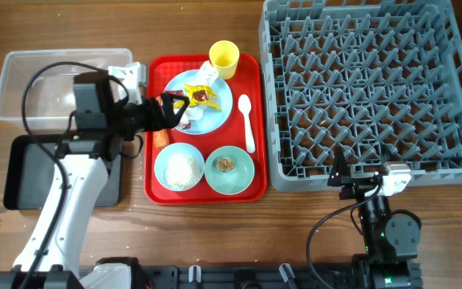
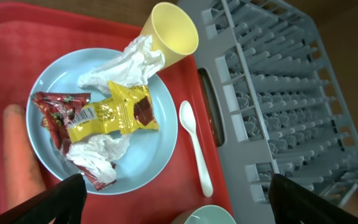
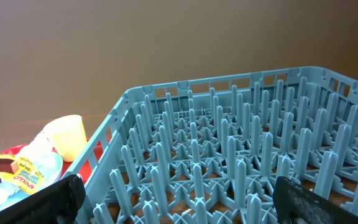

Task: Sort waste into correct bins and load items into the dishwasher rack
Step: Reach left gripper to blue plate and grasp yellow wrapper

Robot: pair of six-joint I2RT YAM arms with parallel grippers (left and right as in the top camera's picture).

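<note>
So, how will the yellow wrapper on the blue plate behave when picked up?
Probably floppy and very light: the yellow wrapper looks like thin, creased film. Its glossy surface may slip. It overlaps the red wrapper, which could drag along.

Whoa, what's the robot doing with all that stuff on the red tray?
It's tidying up a messy meal tray. The left gripper hovers open over the blue plate, well above and to the left of the yellow wrapper and tissues, holding nothing. The right gripper waits open beside the grey rack, which has nothing loaded in it yet. The cup, spoon and bowls all sit on the red tray.
</note>
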